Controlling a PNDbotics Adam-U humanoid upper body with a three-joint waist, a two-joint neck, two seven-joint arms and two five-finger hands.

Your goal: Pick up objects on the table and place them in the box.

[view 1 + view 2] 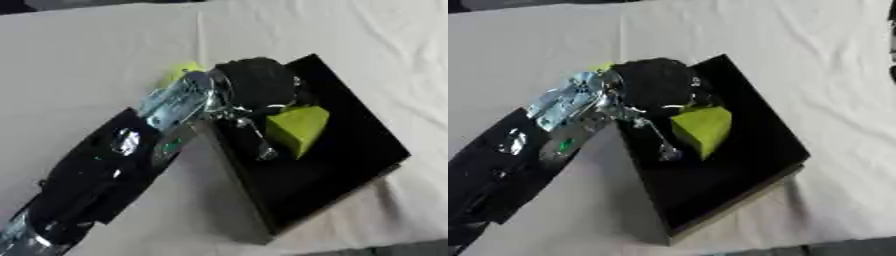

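While it hangs over the black box (350, 150), the left hand (255, 82) grasps a yellow-green block (297, 129)

left hand (258, 82) and green wedge (298, 129) crowd the box (350, 165); near half free.

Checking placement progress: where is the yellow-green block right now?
The yellow-green block sits over the black box, near its middle in both eye views, just below the left hand. Whether the fingers grip it is unclear.
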